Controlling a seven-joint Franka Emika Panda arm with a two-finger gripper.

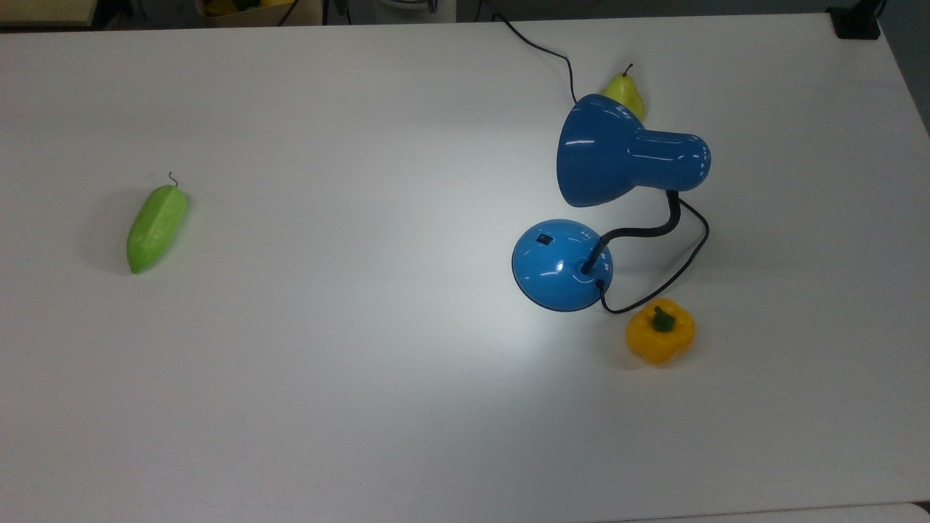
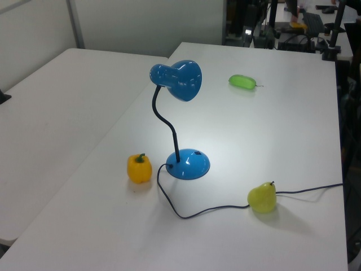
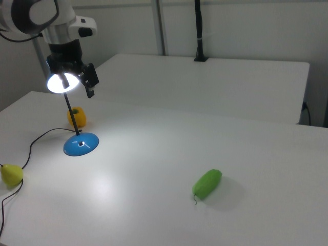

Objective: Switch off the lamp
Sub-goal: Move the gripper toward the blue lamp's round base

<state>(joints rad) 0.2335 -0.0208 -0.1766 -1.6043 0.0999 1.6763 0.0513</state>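
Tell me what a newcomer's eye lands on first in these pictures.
The lit blue lamp stands toward the top view's right, throwing a bright pool on the white table. A yellow pepper sits by its base, a pear behind its shade, and a green vegetable lies alone far to the top view's left.

Yellow-green pear [image 1: 625, 95]: lower part hidden behind glossy blue bell-shaped lamp shade [image 1: 599, 150] in the top view.
Black lamp cord [image 1: 541, 51]: runs off the top view's upper edge.
White robot arm [image 3: 36, 15]: cut off by the right view's top-left corner.
Black two-finger gripper [image 3: 72, 77]: fingers overlapping the glowing shade, fully open.
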